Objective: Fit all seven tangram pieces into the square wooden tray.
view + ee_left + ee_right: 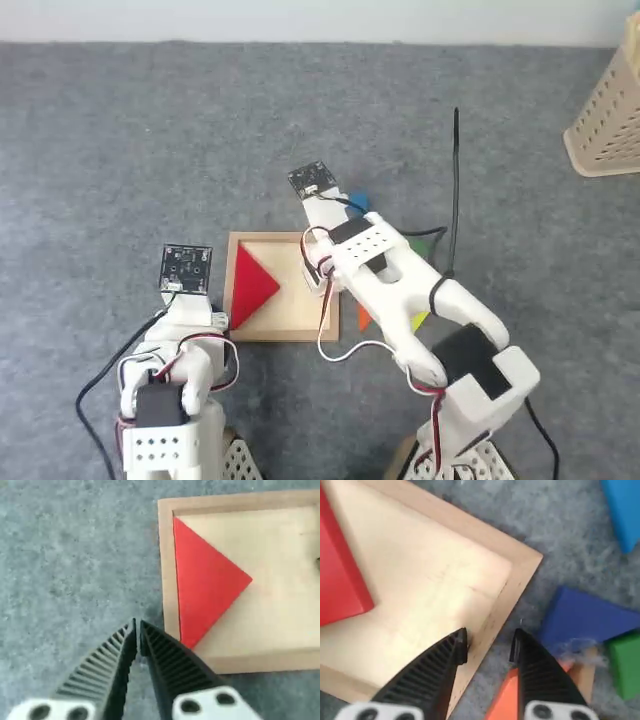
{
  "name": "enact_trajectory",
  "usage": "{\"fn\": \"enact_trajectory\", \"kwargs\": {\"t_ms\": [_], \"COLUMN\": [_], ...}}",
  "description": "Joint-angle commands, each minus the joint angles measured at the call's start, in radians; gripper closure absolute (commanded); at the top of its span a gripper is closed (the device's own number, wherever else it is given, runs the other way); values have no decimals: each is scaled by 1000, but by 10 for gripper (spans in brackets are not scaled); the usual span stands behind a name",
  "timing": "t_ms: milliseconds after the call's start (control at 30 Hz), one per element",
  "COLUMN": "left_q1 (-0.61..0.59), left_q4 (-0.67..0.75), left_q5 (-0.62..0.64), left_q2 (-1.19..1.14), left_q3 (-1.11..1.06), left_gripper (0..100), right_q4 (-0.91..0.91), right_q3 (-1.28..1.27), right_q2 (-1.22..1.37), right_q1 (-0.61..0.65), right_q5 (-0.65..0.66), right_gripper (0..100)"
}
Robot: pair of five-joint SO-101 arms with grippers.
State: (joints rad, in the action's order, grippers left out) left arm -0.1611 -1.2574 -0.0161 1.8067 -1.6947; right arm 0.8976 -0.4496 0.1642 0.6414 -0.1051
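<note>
One red triangle (252,285), one tray (285,331)

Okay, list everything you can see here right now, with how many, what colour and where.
tray: one, pale wood, between the arms
triangle: one, red, in the tray against the left arm's side
dark blue piece: one, beside the tray
light blue piece: one, farther out
green piece: one, next to the dark blue
orange piece: one, by the tray's rim
basket: one, beige, far edge
cables: several, black
cloth: grey
left gripper: shut, over cloth beside the tray
right gripper: open, straddling the tray's rim
</note>
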Motion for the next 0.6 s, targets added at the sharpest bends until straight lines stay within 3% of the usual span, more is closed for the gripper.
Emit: {"fn": "enact_trajectory", "kwargs": {"t_ms": [0,100,267,567], "left_q1": [5,5,5,5], "left_q4": [-6,-6,-6,-6], "left_q5": [-3,-3,-3,-3], "left_q2": [18,18,18,18], "left_q3": [10,10,10,10], "left_gripper": [983,983,983,983], "right_q4": [-10,-8,-8,-8], "right_q3": [25,21,20,18], "right_q2": [-10,-7,-7,-8], "right_q1": [-22,-64,-196,-361], "right_q5": [5,6,11,72], "right_gripper": [843,863,991,992]}}
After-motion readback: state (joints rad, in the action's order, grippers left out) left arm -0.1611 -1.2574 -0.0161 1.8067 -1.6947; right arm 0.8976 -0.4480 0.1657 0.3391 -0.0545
